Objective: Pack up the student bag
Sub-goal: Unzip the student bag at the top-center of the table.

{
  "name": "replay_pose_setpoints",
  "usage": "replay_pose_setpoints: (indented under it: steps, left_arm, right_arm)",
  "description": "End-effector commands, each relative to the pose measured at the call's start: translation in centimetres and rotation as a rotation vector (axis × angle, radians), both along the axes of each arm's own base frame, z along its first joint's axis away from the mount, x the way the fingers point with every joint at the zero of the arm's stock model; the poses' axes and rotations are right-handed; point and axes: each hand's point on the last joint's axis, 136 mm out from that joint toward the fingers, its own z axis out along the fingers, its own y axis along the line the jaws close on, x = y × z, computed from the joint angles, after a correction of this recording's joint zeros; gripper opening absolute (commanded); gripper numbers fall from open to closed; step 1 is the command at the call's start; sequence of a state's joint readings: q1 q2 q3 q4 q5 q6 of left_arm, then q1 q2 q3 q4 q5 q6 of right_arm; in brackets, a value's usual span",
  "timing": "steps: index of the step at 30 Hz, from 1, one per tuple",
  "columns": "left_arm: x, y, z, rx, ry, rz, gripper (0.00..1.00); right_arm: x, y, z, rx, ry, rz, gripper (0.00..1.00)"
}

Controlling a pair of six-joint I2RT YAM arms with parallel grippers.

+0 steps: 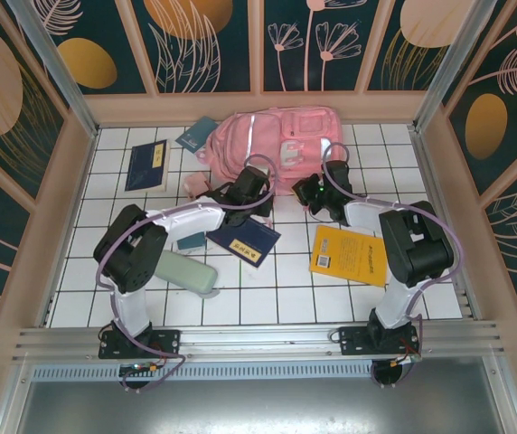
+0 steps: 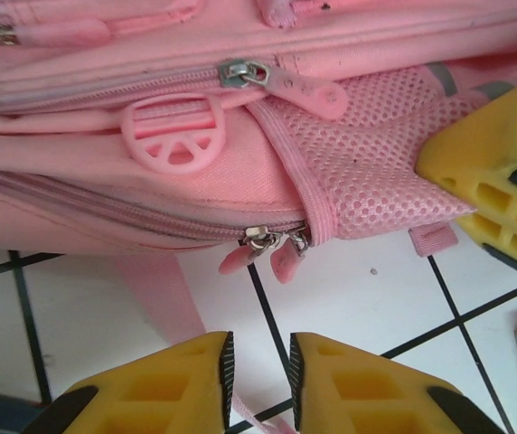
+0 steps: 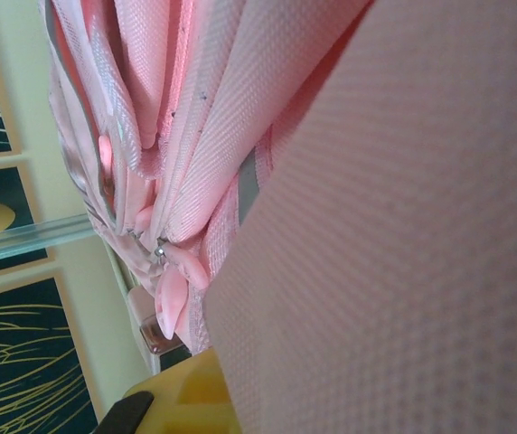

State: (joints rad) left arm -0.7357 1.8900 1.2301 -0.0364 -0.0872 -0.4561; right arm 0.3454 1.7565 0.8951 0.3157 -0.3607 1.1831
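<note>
**Inspector A:** What do we record nearest the arm bases?

**Inspector B:** On the white tiled surface (image 1: 267, 294) we note a grey-green case (image 1: 191, 271) beside the left arm. A yellow book (image 1: 349, 255) lies beside the right arm. Just beyond them lies a dark blue book (image 1: 245, 240).

**Inspector A:** And the grippers?

**Inspector B:** We find the left gripper (image 2: 260, 362) at a narrow gap, over the tiles just short of the student bag (image 1: 272, 136). It faces the twin zipper pulls (image 2: 263, 255). A thin pink strand lies in the gap, slimmer than the gap itself. The right gripper (image 1: 311, 188) is closed on the bag's pink mesh side pocket (image 2: 376, 172). One yellow finger (image 2: 489, 176) sits at the corner of the mesh.

**Inspector A:** Where do we place the bag?

**Inspector B:** We place it flat at the far middle of the surface, near the back wall, with both grippers at its near edge. A blue book (image 1: 147, 165) and a teal book (image 1: 197, 134) lie to its left.
</note>
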Motion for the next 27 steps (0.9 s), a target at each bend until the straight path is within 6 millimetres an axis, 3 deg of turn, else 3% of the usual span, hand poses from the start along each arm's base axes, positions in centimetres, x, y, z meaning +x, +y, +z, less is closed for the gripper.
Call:
replay_pose_setpoints:
  steps: [1,8,15,27]
  left_arm:
    - [0.4,-0.7,-1.1,0.002,-0.02,-0.017,0.25]
    - [1.2,-0.3,-2.7,0.027,-0.025,0.032,0.22]
    - [1.9,-0.3,-1.8,0.007,-0.055,0.063,0.22]
    - [1.8,-1.9,-3.7,-0.036,-0.003,0.026,0.22]
  right_arm:
    - [1.2,0.0,3.0,0.015,-0.083,0.008,0.0]
    - [1.9,-0.6,0.0,-0.046,-0.034,-0.007,0.0]
    - [2.8,-1.5,-3.4,-0.122,0.02,-0.028,0.0]
    - [3.2,-1.6,-4.5,-0.134,0.032,-0.015,0.0]
